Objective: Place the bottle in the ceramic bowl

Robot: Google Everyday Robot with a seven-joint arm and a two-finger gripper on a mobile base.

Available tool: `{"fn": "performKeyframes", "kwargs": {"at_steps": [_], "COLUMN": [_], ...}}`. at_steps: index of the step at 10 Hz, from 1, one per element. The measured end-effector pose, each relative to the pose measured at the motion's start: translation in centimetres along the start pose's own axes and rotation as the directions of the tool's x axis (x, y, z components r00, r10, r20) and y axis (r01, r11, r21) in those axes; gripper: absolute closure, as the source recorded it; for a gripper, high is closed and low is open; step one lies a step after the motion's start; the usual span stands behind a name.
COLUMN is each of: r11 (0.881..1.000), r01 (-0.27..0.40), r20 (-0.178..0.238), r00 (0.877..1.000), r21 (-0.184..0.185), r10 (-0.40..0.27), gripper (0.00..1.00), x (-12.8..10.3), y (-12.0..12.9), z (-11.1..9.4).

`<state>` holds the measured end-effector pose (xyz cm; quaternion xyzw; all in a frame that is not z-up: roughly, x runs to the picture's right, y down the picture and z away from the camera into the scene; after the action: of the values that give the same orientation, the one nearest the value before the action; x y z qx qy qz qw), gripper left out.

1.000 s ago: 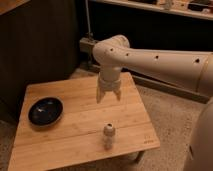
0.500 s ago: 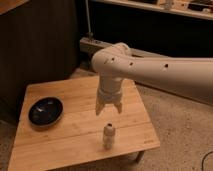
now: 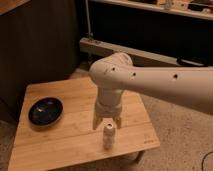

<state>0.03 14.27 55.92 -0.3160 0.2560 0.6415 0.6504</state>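
The pincer [image 3: 107, 121] hangs wide open just above the bottle [image 3: 108, 136], which stands near the table's [image 3: 65, 145] front edge. It looks light, tippy, maybe slippery; grab its middle.

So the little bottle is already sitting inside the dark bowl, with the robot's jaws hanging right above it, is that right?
Not quite. In the camera view the bottle is not inside the ceramic bowl; it stands upright on the wooden table, to the right of the bowl and apart from it. The gripper does hang right above the bottle, jaws open.
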Motion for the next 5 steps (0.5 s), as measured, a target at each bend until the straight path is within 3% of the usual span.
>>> {"fn": "performKeyframes", "kwargs": {"at_steps": [5], "r11": [1.0], "r01": [-0.001], "r20": [0.036], "r00": [0.999], "r21": [0.028], "r10": [0.0], "gripper": [0.35], "x": [1.0], "y": [0.2], "z": [1.1]}}
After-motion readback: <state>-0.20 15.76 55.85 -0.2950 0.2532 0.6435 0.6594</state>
